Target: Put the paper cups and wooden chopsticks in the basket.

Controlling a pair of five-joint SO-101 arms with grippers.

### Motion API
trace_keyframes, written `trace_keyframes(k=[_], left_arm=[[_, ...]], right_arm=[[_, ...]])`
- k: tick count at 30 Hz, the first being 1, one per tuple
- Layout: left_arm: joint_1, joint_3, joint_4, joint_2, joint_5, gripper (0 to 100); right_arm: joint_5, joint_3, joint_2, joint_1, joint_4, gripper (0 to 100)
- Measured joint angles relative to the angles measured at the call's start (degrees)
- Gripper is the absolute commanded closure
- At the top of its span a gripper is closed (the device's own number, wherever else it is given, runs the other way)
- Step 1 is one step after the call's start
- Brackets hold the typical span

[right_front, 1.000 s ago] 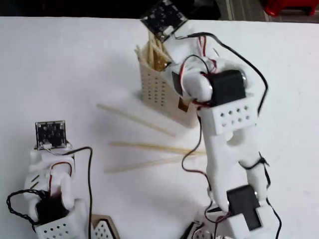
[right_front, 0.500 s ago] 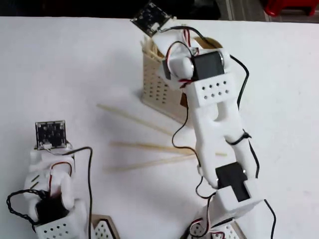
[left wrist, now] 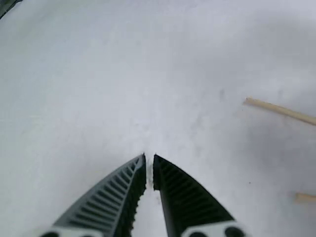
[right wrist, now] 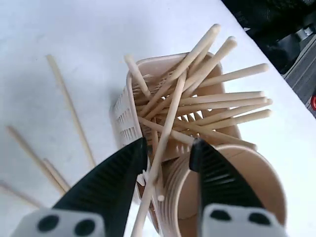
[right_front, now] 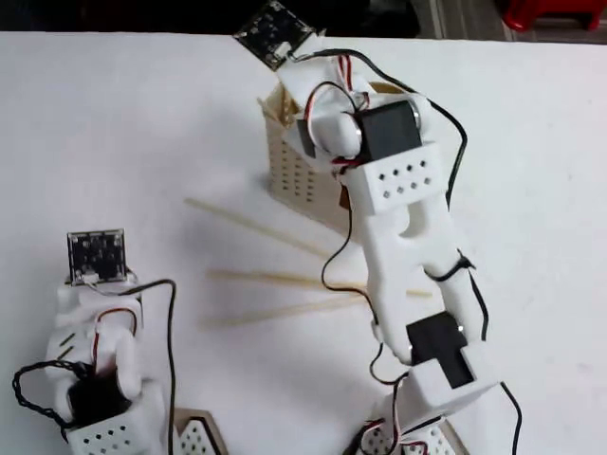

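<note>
While loose on table [right_front: 114, 123], four chopsticks [right_front: 256, 227] [right_front: 285, 281] [right_front: 275, 312].

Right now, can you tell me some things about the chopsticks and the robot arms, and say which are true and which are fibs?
1. Four loose chopsticks lie on the table. True.
2. The basket is empty. False: it holds many chopsticks and a paper cup.
3. The left gripper has its fingers shut. True.
4. The right gripper squeezes a paper cup. False: its fingers are open above the basket.
</note>
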Motion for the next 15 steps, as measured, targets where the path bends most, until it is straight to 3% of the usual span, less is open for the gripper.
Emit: trace_keyframes(k=[6, 10, 15], left_arm=[[0.0, 0.0, 0.0, 0.0, 0.0, 95], [0.0, 0.0, 0.0, 0.0, 0.0, 95], [0.0, 0.0, 0.0, 0.0, 0.0, 95]], right_arm=[[-0.1, 0.0, -6.6, -1.1, 4.3, 98.6], [-0.1, 0.4, -12.6, -1.3, 8.4, 97.7], [0.1, 9.7, -22.7, 3.6, 8.8, 98.0]])
